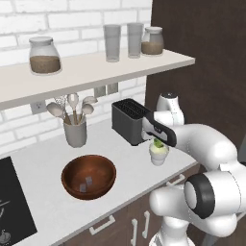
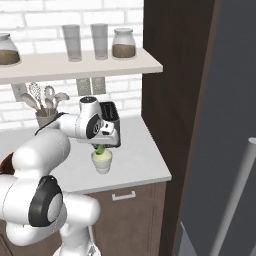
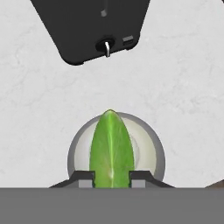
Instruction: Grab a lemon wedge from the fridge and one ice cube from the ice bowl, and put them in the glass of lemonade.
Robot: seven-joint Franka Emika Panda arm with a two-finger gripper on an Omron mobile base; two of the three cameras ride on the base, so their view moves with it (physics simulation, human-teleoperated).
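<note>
Ice bowl (image 1: pixel 89 176) sits well left of the glass of lemonade (image 1: pixel 158 154), two cubes in it, untouched. At the glass, the gripper (image 3: pixel 112 177) hangs straight over the mouth w/ jaws clamped on the lemon wedge (image 3: pixel 111 149) — wedge directly above the liquid. Toaster (image 1: pixel 129 120) just behind the glass. Step in hand: wedge drop-off. Next, prob.: part the fingers, lift clear, then swing left to the bowl for one cube.

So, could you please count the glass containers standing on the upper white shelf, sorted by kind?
Round lidded glass jars with brown contents: 2
Tall clear empty drinking glasses: 2
Total: 4
</note>
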